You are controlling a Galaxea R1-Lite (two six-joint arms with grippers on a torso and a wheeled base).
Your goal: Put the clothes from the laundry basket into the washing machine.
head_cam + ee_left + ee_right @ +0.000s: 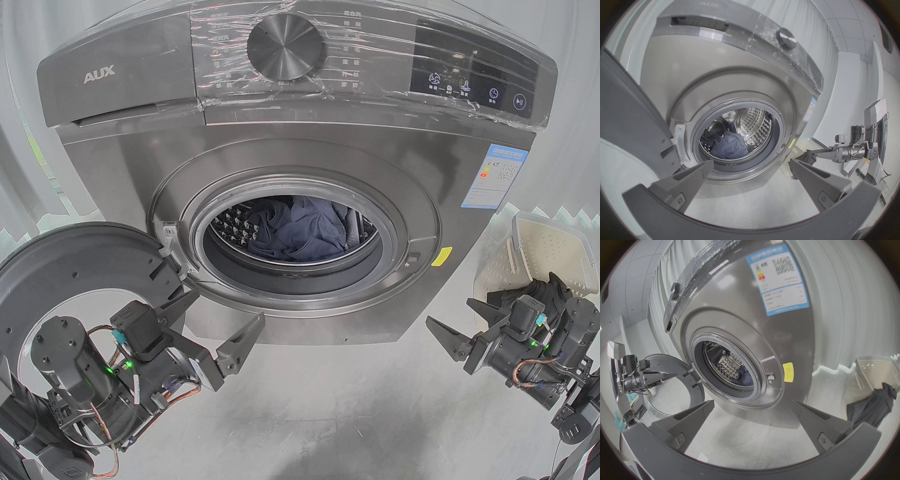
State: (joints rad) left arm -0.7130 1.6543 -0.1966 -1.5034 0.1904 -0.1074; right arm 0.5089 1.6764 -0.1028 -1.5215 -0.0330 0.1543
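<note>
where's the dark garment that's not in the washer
In the head view the dark garment spills from the laundry basket on the robot's right, beside the washing machine, just behind the right gripper.

Dk grey left arm [69, 356] & right arm [578, 325] — wedge jaws, orange cables [528, 362], green LEDs [128, 364].

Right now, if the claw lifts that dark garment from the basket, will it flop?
Probably floppy: the dark garment droops in soft folds from the laundry basket. Likely light, as thin cloth. It may trail and drag on the rim.
</note>
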